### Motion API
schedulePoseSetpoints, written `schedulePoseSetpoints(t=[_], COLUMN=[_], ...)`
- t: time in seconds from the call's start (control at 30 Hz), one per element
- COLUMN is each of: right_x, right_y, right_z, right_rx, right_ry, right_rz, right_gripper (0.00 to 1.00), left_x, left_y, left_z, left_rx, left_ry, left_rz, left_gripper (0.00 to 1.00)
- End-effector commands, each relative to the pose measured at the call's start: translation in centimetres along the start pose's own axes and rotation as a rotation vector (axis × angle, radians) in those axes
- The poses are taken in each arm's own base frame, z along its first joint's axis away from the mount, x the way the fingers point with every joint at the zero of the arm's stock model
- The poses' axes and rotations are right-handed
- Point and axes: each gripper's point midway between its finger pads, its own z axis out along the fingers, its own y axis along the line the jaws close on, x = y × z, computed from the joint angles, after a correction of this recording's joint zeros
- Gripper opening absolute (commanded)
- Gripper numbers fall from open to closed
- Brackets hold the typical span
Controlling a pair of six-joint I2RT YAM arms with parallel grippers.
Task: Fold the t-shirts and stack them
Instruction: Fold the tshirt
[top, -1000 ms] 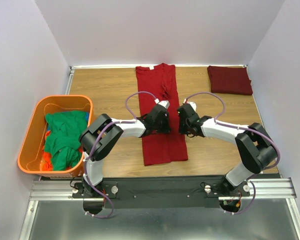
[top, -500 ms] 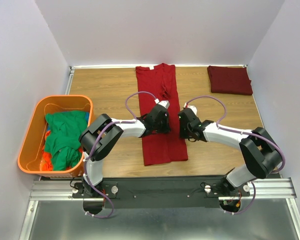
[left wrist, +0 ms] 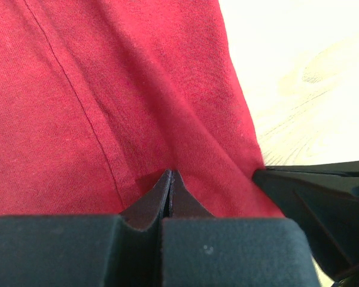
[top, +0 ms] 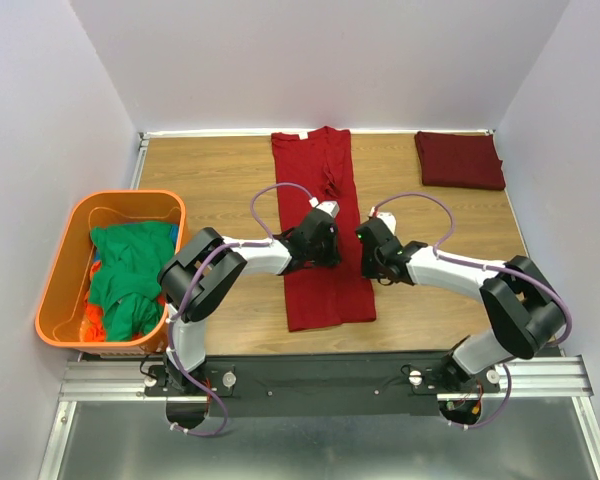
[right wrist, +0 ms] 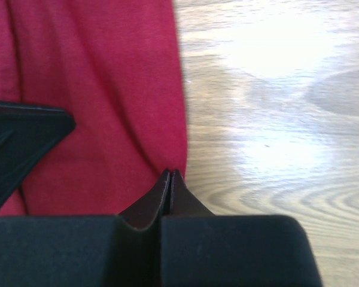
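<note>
Two pairs of fingers are low on the red t-shirt (top: 325, 290), and both pairs are clenched. The left fingers (left wrist: 151, 202) are pressed together with no gap. Their tips sit on the cloth inside the strip, not at its border, and several creases run into the tips, so a small pinch of the red cloth is held there. The right fingers (right wrist: 152, 206) are also pressed together. Their tips meet the right border of the same shirt, just where the red cloth ends and the bare wood begins, and the border is drawn into them. In the view from above, the two pairs stand near each other, the left one over the shirt and the right one at its right side.

The red t-shirt lies as a long narrow strip in the middle of the desk (top: 210, 170), from the far edge toward the arms. A maroon t-shirt (top: 459, 160) lies folded in the far right corner, well apart from the fingers. At the left, beside the desk, an orange tub (top: 130, 194) holds green t-shirts (top: 128, 270).
</note>
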Motion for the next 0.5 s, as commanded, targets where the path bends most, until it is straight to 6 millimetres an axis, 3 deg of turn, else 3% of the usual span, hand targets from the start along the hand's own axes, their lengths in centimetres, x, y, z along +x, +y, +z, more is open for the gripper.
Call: schedulePoseSetpoints(t=[0.0,0.47], right_x=[0.2,1.5], right_y=[-2.2,-3.1], right_z=[-0.7,-1.1], right_rx=[0.099,0.110], right_ry=[-0.024,-0.006], right_rz=[0.006,0.011], right_gripper=[0.02,0.05], left_x=[5.4,5.9], left_y=[3.7,4.4], left_z=[-0.5,-1.0], left_rx=[-0.122,-0.141], left_ry=[0.156,0.162], left_rz=[0.016,0.021], left_gripper=[0.00,0.00])
